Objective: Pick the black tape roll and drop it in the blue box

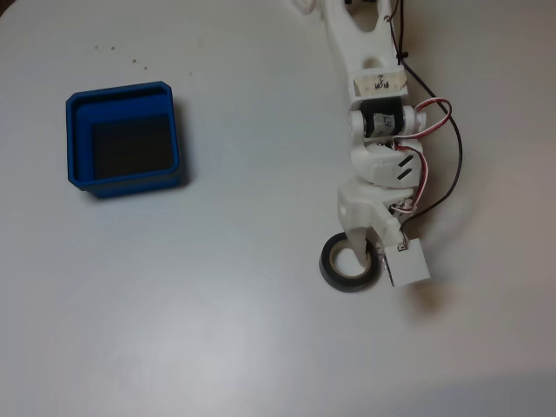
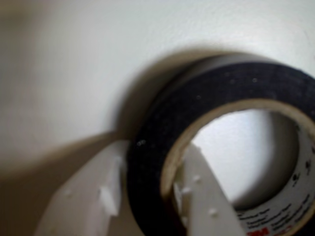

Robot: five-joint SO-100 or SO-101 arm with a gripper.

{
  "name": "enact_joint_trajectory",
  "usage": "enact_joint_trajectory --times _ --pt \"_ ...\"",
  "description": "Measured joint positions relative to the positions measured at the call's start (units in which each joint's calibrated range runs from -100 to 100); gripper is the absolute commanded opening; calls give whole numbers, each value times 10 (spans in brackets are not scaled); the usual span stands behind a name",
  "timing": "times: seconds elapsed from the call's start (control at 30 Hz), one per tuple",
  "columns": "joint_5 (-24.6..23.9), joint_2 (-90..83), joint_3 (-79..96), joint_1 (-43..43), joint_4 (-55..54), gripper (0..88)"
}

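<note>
The white two-finger gripper (image 1: 369, 258) straddles the wall of the black tape roll with its pale beige core (image 1: 337, 271), which lies flat on the white table (image 1: 217, 330). In the wrist view one finger (image 2: 204, 196) sits inside the core and the other outside, pinching the band. The bright-blue square plastic box (image 1: 78, 143) stands well apart from the roll, toward the fixed view's upper left, so the carry probably runs that way.

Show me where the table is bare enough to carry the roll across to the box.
Bare table runs between the blue box and the arm, and across the whole near edge below both. It is crowded only at the black tape roll, where the gripper straddles its wall beside trailing wires.
</note>
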Motion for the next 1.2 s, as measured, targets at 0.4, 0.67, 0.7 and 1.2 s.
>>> enact_joint_trajectory --times 0.4,0.67,0.7,1.2 --pt "0 0 0 0 0 3" --pt "0 0 0 0 0 3" --pt "0 -2 0 0 0 3" --pt "0 -65 0 5 1 3"
